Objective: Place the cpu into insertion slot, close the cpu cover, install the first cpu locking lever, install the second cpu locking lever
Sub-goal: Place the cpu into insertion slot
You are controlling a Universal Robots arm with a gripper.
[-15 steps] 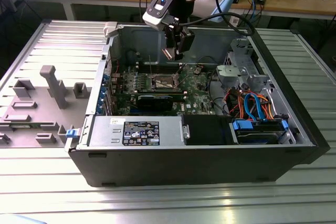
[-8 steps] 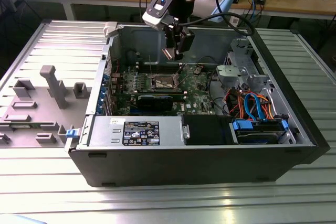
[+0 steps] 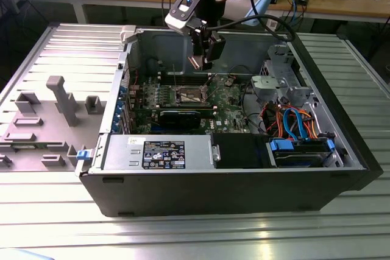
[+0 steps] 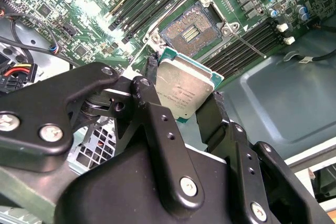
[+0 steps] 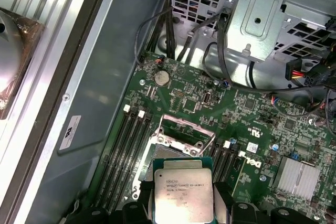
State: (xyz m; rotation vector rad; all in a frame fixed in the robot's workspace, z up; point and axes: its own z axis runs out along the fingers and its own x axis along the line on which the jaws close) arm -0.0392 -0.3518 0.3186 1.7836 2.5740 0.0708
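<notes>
My gripper [image 3: 201,59] hangs over the open computer case and is shut on the cpu [image 3: 196,62]. In both wrist views the cpu [image 4: 184,85] [image 5: 181,192] is a silvery square chip with a green rim, clamped by its edges between the black fingers [image 4: 212,111]. It is held in the air, above and a little to one side of the insertion slot [image 4: 191,30] [image 3: 189,94], whose brownish-gold contact field lies bare. The cpu cover [image 5: 181,132] is a silver frame that stands swung open at the socket's edge. A thin wire lever [image 4: 252,45] sticks out beside the socket.
Long memory slots [image 4: 142,3] flank the socket. A black graphics card [image 3: 183,117] and the grey-labelled power supply [image 3: 158,150] sit nearer the case front. A metal drive cage [image 3: 280,83] with orange and blue cables [image 3: 292,120] stands at the exterior view's right. A grey tray with upright holders lies outside.
</notes>
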